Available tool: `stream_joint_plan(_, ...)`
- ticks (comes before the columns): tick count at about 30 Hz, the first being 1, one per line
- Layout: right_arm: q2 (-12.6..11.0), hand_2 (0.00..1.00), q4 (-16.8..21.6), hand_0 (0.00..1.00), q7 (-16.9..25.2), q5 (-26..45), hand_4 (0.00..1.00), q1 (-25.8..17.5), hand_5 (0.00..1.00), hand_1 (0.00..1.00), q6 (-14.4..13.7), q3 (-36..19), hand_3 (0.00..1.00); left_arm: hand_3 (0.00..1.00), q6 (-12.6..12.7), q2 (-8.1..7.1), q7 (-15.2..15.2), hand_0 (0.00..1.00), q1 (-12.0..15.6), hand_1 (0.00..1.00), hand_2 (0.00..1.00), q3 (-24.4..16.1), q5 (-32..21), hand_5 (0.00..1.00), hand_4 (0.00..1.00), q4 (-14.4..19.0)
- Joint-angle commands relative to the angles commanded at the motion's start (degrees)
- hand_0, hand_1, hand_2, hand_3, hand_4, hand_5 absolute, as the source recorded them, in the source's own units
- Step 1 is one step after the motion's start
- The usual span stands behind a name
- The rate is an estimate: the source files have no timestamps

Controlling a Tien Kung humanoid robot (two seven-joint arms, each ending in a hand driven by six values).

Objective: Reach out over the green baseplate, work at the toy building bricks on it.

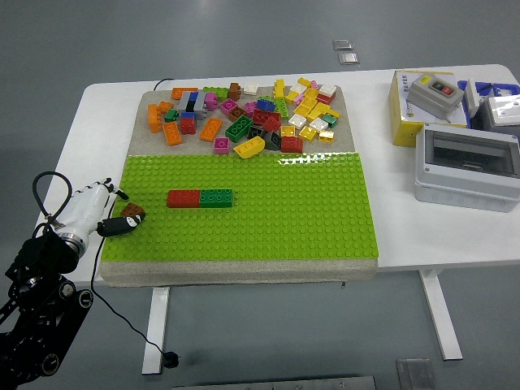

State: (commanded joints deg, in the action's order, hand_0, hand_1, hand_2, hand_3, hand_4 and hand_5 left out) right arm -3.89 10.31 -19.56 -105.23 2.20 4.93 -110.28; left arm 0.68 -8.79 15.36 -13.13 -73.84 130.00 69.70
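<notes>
Brown brick sat at the left edge of the green baseplate, between the fingertips of the left hand, whose white body lay just off the plate over the table. The hand was open around the brick; whether the brick's studs had seated on the plate could not be told. To the right of the brown brick, and slightly farther from the robot, a red brick and a green brick stood joined end to end, their shared long axis running left to right across the plate. The red end lay nearer the hand, so the likely approach ran rightward from the plate's left edge along that same axis. A loose pile of mixed bricks lay on the grey mat beyond the plate's far edge, well apart from the hand. Only the left arm showed, coming in from the lower left; the right arm was out of view. A yellow box and a grey enclosure stood at the table's right, clear of the work
</notes>
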Motion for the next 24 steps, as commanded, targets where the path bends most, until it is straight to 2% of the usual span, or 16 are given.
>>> stream_joint_plan(24, -0.04, 0.624, 0.0, 0.694, 0.06, 0.41, 0.329, 0.06, 0.904, 0.622, 0.05, 0.06, 0.705, 0.646, -0.09, -0.39, 0.07, 0.998, 0.57, 0.998, 0.998, 0.07, 0.0, 0.472, 0.818, 0.28)
